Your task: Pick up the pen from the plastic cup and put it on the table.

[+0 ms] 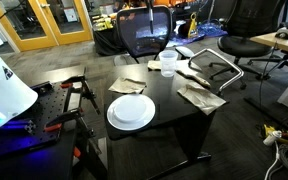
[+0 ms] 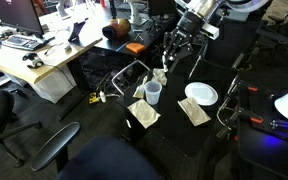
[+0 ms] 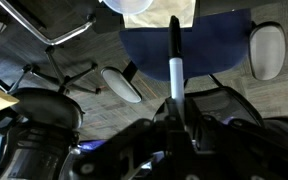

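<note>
Gripper (image 3: 174,108) clamped on the pen (image 3: 174,50), which projects toward 12 o'clock in the wrist view, clear above the plastic cup (image 2: 154,93) in an exterior view. Pen judged light, stiff, slick; pinch mid-barrel.

Office: swivel chairs (image 1: 144,35), desk (image 2: 39,68), monitor (image 2: 19,12).

pen (image 3: 174,60) base hidden in gripper (image 3: 176,106)
</note>
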{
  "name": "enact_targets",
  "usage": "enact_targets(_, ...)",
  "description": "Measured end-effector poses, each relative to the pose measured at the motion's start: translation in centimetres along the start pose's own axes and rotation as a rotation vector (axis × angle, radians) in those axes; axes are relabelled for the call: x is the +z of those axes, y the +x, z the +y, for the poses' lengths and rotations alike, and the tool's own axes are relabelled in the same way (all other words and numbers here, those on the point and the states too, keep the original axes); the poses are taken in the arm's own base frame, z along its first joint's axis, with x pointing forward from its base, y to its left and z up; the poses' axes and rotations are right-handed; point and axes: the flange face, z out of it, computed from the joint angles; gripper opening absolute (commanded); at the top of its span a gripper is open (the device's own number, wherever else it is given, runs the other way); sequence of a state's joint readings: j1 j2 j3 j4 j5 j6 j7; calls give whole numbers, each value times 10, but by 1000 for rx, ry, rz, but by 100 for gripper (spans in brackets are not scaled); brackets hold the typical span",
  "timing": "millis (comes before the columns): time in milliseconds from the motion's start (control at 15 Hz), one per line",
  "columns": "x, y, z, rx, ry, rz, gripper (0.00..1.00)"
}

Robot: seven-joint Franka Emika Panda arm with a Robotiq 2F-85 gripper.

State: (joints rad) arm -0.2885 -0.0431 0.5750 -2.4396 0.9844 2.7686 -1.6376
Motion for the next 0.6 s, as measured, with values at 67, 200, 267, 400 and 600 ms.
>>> enact_targets(67,-2,-5,-4,33,0,-16,3)
enact_targets(200,-3,-15,-12,96,8,-57,3)
enact_targets(267,-1,-20,-16,131,13,-79,3)
enact_targets(400,4,-29,-23,206,24,-121,3)
enact_targets(600,10,-40,-33,313,62,-176,3)
